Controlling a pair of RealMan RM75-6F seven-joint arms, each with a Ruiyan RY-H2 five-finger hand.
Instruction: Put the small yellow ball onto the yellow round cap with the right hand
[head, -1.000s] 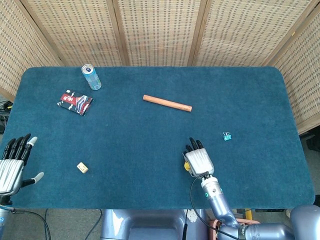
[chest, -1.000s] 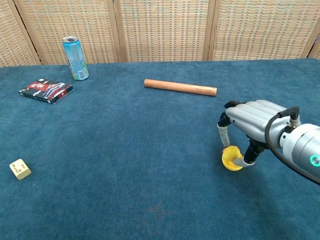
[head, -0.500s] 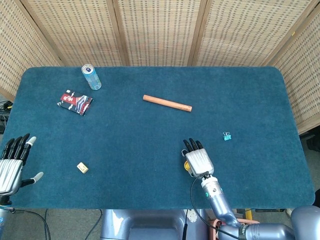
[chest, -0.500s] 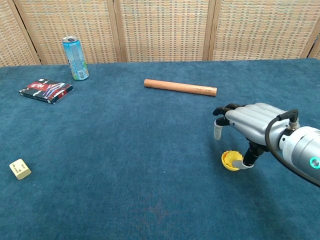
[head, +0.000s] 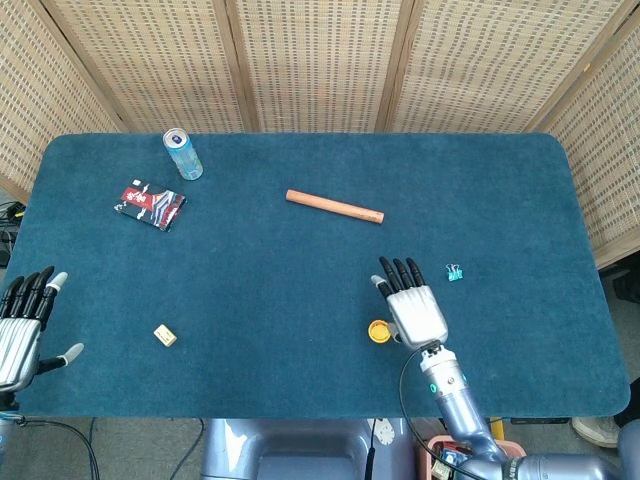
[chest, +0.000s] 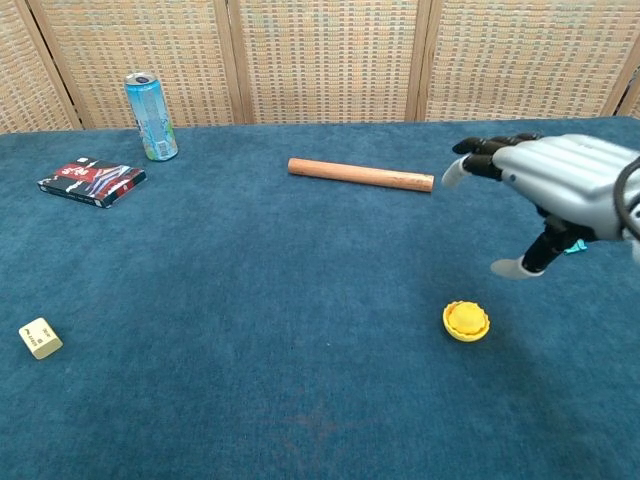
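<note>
The small yellow ball (chest: 466, 317) sits on top of the yellow round cap (chest: 466, 329) on the blue cloth, near the front right. From the head camera the cap (head: 379, 331) shows as one small yellow disc. My right hand (chest: 560, 190) hovers above and to the right of the cap, fingers spread, holding nothing. In the head view this right hand (head: 415, 305) lies just right of the cap, clear of it. My left hand (head: 22, 325) hovers at the table's front left edge with its fingers apart and nothing in it.
A wooden rod (head: 334, 207) lies mid-table. A blue can (head: 182, 153) and a red-and-black packet (head: 150, 204) are at the back left. A small beige block (head: 165, 335) sits front left, and a teal binder clip (head: 455, 272) lies right of my right hand.
My right hand let go of the ball on the cap, opened, then rose and moved right, away from it. The left hand stayed put.
</note>
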